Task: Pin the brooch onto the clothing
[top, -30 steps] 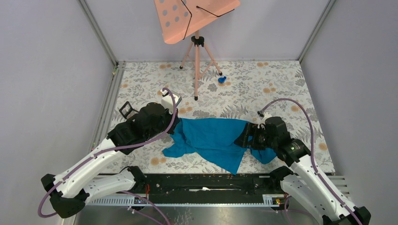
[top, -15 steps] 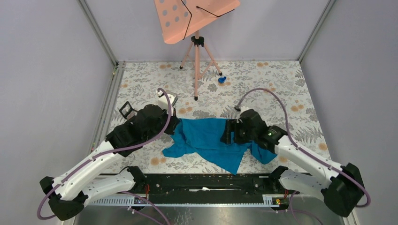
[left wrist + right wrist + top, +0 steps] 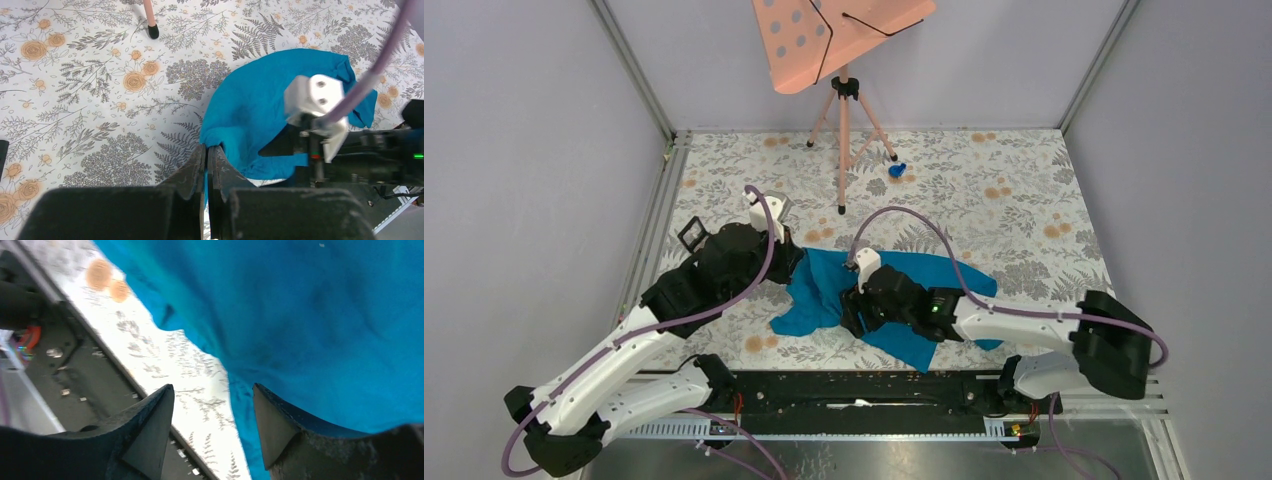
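floral table [image 3: 1024, 190], grey walls, teal shirt [image 3: 824, 285] crumpled mid-table: soft, light, likely to bunch, so best taken by an edge. left wrist: left claw [image 3: 206, 148] pressed together at the shirt's hem, can't tell if cloth is caught. right wrist: right claw [image 3: 211, 390] spread over the cloth. brooch visible in the top view, by the tripod

Bright even light from above, faint soft shadows on the desk [image 3: 1024, 190], top view sharp, left wrist view crisp, right wrist view motion-blurred, its jaws dark, soft-edged.
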